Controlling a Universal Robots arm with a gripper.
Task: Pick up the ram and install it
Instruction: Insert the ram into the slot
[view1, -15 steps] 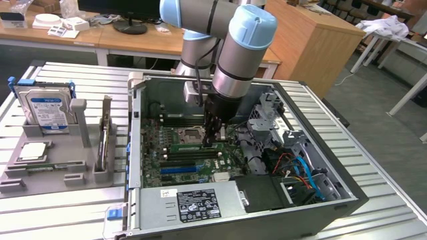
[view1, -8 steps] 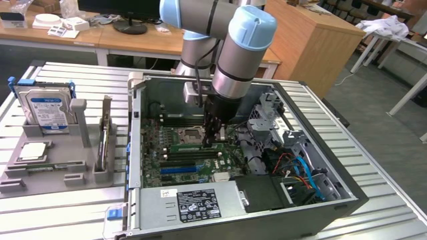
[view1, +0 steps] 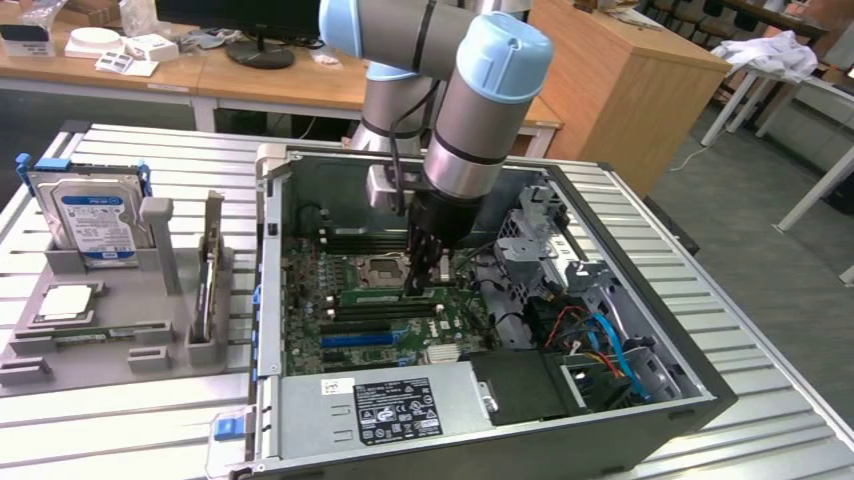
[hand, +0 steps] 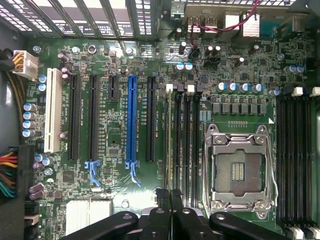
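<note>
Inside the computer case (view1: 271, 262), the gripper (view1: 424, 288) has its jaws nearly closed on the ram (view1: 380, 295), which is lined along a memory slot (hand: 178, 145). Pickup looks done; seating is unconfirmed.

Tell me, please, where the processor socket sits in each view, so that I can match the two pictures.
Exterior view: socket just to the exterior view's left of the tool.
Wrist view: socket, silver-framed, between two banks of black memory slots.
Shared landmark: the blue slot.
</note>
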